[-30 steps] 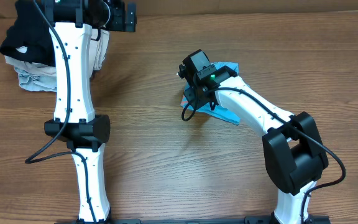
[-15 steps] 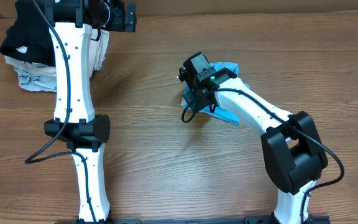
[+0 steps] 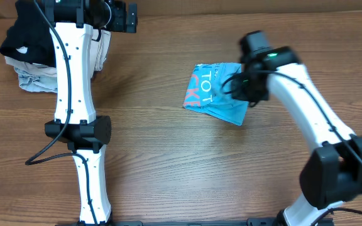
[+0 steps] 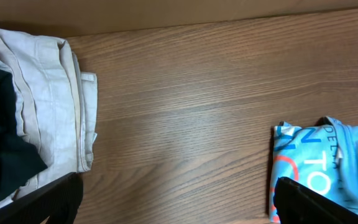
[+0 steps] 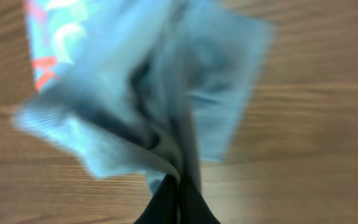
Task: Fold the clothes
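Now the light blue T-shirt [image 3: 213, 94] lies as a folded bundle on the wooden table [image 3: 168, 150], right of the middle, with white and pink letters facing up. The right gripper [image 5: 180, 186] is closed tightly on the cloth at the bundle's right edge, and the fabric bunches between its fingers; this view is blurred. The left gripper [image 4: 182, 205] hangs at the far left with jaws spread wide, holding nothing, near a black garment [image 3: 19, 39] lying on a beige garment [image 3: 33, 80], well apart from the T-shirt.
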`<control>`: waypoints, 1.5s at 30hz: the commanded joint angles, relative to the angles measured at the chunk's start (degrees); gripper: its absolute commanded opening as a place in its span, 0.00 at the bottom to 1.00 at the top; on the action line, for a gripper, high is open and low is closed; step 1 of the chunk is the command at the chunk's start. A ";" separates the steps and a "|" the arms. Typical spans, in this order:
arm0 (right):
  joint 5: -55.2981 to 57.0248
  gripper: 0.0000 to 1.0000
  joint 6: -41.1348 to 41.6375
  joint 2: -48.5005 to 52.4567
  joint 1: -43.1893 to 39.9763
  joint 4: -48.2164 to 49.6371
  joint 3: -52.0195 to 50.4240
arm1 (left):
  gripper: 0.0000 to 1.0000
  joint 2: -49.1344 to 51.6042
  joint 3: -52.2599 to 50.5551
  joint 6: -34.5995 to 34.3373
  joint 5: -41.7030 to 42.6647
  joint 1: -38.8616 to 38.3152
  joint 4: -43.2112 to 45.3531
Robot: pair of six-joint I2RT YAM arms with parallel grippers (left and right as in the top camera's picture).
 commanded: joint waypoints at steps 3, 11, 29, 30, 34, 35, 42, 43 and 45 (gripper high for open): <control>-2.25 0.04 2.82 -0.31 -5.35 0.55 -5.95 | 1.00 -0.13 -0.28 1.51 -0.52 -0.33 0.13; -4.79 0.04 2.89 -0.26 -6.88 1.81 -17.57 | 1.00 -0.13 -0.28 1.66 -0.50 -0.33 0.13; -7.32 0.41 -6.73 -1.73 -6.60 3.21 2.21 | 1.00 -0.13 -0.28 4.17 -0.37 -0.28 0.17; -7.41 0.41 -6.95 -1.70 -6.23 4.15 2.21 | 1.00 -0.13 -0.28 4.17 -0.35 -0.28 0.24; -7.02 0.41 -8.07 -0.68 -3.52 7.23 2.08 | 1.00 -0.13 -0.28 4.17 -0.35 -0.28 0.31; -6.10 0.42 -8.07 0.11 -2.12 8.11 2.05 | 1.00 -0.13 -0.28 4.15 -0.35 -0.28 0.31; 5.18 0.46 -6.27 7.45 4.70 9.68 2.05 | 1.00 -0.13 -0.28 4.17 -0.37 -0.28 0.33; 6.54 0.46 -5.97 8.59 5.31 9.42 2.05 | 1.00 -0.13 -0.28 4.17 -0.37 -0.28 0.26; 7.98 0.46 -5.18 10.14 5.97 8.83 2.05 | 1.00 -0.13 -0.28 4.20 -0.42 -0.26 0.20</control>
